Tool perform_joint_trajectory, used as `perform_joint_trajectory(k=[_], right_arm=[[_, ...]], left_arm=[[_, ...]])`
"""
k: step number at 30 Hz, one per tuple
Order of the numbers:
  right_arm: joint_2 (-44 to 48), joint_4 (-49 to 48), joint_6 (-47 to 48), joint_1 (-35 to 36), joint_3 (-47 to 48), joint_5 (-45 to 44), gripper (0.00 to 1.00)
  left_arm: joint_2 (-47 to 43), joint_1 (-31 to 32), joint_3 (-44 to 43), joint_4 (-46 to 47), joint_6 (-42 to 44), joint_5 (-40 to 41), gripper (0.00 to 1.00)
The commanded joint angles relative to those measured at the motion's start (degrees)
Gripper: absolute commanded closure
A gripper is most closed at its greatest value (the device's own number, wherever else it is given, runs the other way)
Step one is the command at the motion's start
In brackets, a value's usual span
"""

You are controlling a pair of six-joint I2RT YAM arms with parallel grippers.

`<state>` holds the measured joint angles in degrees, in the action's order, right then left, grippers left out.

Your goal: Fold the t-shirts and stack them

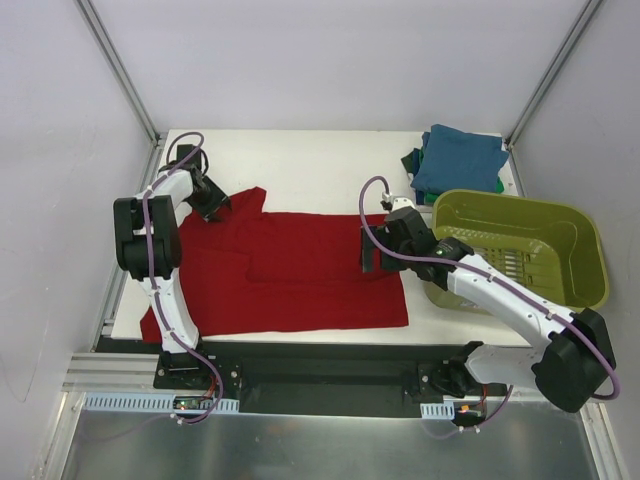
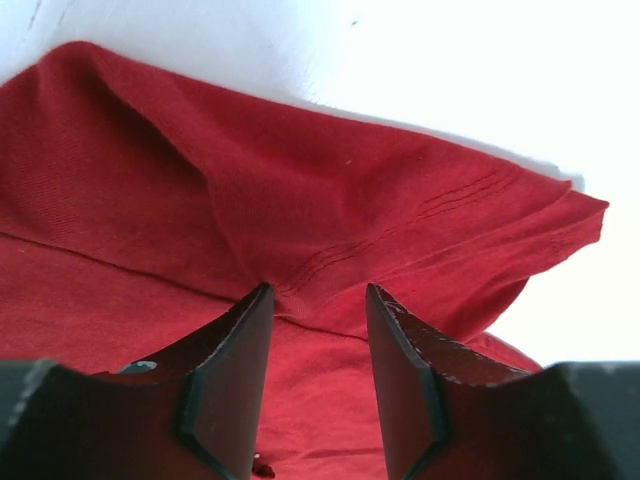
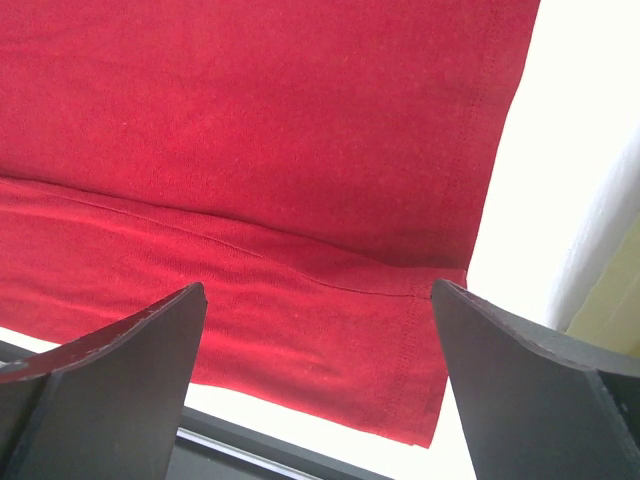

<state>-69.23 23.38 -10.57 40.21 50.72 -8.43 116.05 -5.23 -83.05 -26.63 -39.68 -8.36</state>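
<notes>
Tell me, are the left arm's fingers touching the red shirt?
Touching. The left wrist view shows the tips of the left fingers sunk into the dark red t-shirt, cloth bunched up in a ridge between them.

No text, label, brand, number or sign can be read in any view. The red t-shirt (image 1: pixel 300 270), the folded t-shirts (image 1: pixel 458 160) and the basket (image 1: pixel 520 203) show only plain surfaces.
</notes>
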Motion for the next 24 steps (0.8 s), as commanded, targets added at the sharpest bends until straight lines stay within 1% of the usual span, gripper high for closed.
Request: perform_joint_trajectory(k=[1,6,9,10,12,13,16,17,18,24], right_arm=[[-0.29,-1.49,0.55,-0.39,-0.36,1.04,0.00],[-0.55,-1.40,0.55,-0.39,-0.45,1.22,0.00],[-0.64,-1.49,0.55,-0.39,-0.45,1.13,0.01],[-0.64,-1.58,0.64,-0.39,-0.45,1.13,0.00],[-0.64,-1.58,0.55,-0.30,-0.45,0.96,0.00],[-0.73,-1.58,0.55,-0.39,-0.53,0.87,0.00],[-0.90,-1.49,0.64,-0.39,-0.45,0.78,0.00],[-0.99,-1.40,0.55,-0.48,-0.36,0.78,0.00],[-0.99,-1.32,0.55,-0.48,-0.27,0.69,0.01],[-1.52,0.09,0.81,-0.48,1.04,-0.71,0.00]], left_arm=[[-0.03,0.22,-2.03,-1.49,0.92,2.64,0.59],[0.14,0.22,-2.03,-1.76,1.27,2.47,0.62],[0.58,0.22,-2.03,-1.93,1.27,2.38,0.66],[0.58,0.22,-2.03,-1.93,1.27,2.21,0.71],[0.49,0.31,-2.03,-1.93,1.27,1.86,0.76],[0.41,0.23,-2.03,-1.93,1.27,1.77,0.82],[-0.12,0.22,-2.03,-1.93,1.54,1.68,0.92],[-0.64,0.14,-1.95,-1.93,1.54,1.68,0.99],[-1.00,0.22,-1.77,-1.93,1.71,1.59,1.00],[-4.77,0.23,-1.42,-2.02,3.64,1.77,1.00]])
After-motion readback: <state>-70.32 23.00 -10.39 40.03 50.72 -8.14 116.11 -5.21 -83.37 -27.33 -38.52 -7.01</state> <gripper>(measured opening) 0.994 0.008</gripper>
